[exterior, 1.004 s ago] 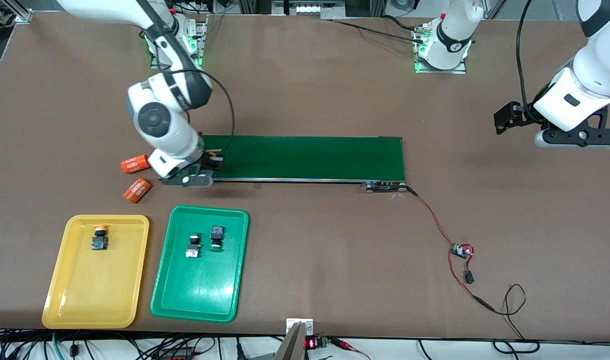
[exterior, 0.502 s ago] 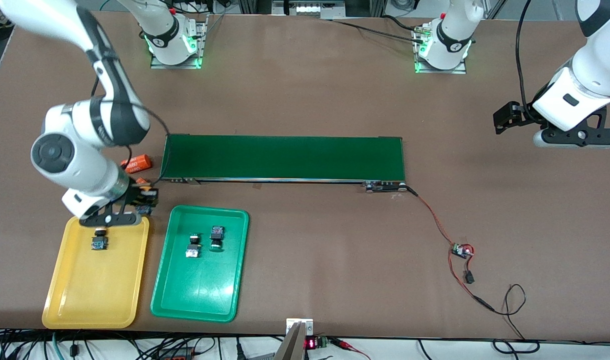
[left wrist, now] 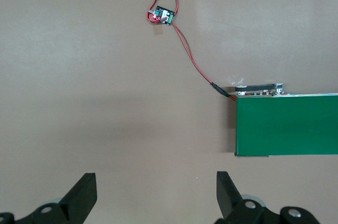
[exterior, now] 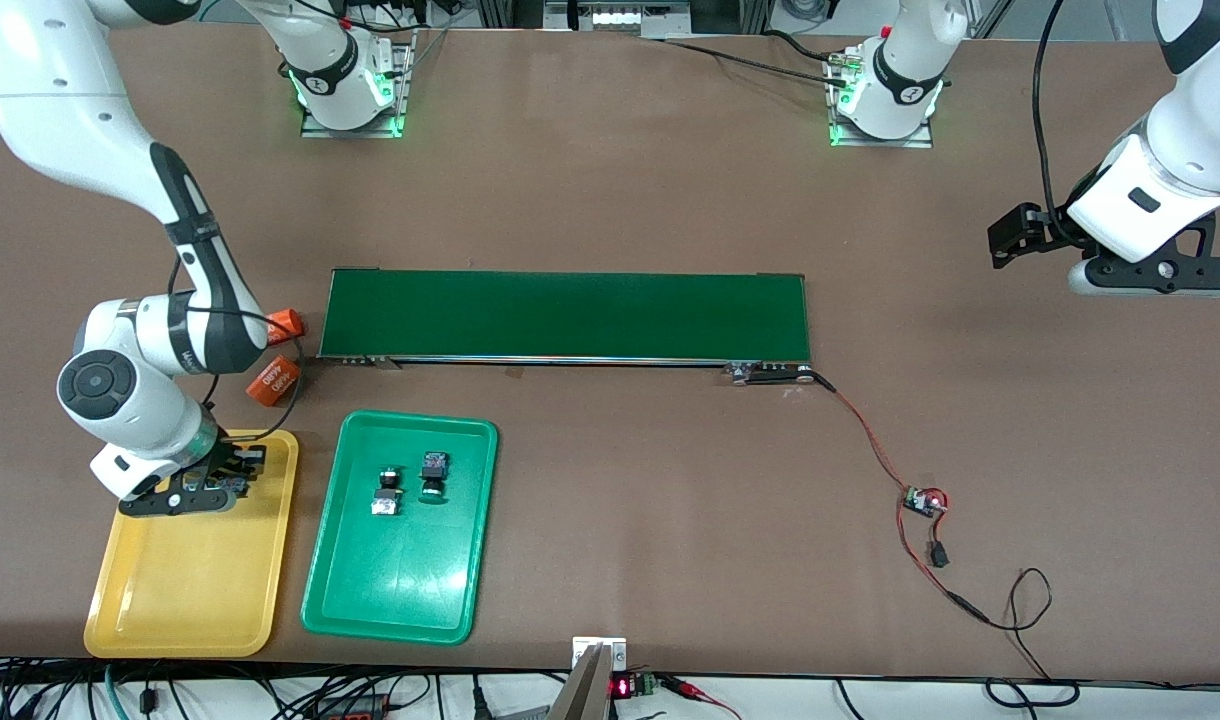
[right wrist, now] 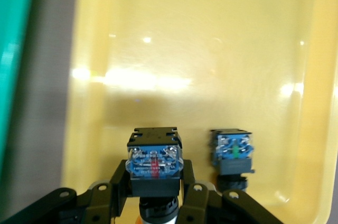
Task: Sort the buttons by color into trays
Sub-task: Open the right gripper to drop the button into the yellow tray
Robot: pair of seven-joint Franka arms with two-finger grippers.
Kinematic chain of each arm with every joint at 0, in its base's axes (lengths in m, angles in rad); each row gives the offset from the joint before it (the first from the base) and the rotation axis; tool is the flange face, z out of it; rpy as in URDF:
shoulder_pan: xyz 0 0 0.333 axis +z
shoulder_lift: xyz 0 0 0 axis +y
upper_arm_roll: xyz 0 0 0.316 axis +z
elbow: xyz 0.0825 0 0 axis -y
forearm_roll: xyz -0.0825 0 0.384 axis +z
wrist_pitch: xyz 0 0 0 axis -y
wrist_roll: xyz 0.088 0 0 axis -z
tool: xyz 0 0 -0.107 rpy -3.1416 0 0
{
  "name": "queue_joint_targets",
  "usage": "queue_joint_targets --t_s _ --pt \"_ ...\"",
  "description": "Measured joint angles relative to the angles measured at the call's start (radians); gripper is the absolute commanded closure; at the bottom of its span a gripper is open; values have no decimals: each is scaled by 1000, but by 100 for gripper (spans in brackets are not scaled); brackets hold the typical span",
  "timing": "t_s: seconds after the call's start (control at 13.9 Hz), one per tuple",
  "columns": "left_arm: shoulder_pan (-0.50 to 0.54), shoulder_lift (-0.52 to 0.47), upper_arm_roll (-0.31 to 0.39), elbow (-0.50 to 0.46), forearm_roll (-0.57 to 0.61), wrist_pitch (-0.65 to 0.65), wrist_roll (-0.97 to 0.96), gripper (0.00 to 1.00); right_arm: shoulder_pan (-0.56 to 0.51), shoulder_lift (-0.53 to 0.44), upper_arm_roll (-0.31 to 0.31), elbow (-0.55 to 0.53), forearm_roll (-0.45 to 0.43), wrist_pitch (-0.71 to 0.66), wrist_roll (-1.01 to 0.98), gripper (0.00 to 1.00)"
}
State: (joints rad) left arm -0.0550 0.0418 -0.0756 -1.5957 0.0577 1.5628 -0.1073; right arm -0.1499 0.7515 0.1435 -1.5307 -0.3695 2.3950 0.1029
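A long dark green belt (exterior: 565, 314) lies across the middle of the brown table (exterior: 610, 180). At its 3 o'clock end, on the corner nearer the front camera, sits a small motor unit (exterior: 767, 373). From there a red and black wire (exterior: 870, 440) runs toward 5 o'clock to a little circuit board (exterior: 925, 500) with a red light, then on to a black connector (exterior: 937, 555) and a looping black cable (exterior: 1020, 600). At the belt's 9 o'clock end lie two orange cylinders with printed text (exterior: 273, 380), one partly hidden. The left wrist view shows the same belt end (left wrist: 288, 123), wire (left wrist: 193, 60) and board (left wrist: 160, 16).
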Motion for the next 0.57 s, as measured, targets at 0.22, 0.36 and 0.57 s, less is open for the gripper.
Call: queue_joint_targets --t_s 0.22,0.36,0.57 --pt "0 0 -1 0 0 -1 0 0 -14 24 0 7 -5 25 -23 81" --pt "0 0 -1 0 0 -2 0 0 -14 39 -1 7 -5 66 -24 69" --pt "0 0 -2 0 0 -3 0 0 -14 61 -12 8 -5 93 -28 13"
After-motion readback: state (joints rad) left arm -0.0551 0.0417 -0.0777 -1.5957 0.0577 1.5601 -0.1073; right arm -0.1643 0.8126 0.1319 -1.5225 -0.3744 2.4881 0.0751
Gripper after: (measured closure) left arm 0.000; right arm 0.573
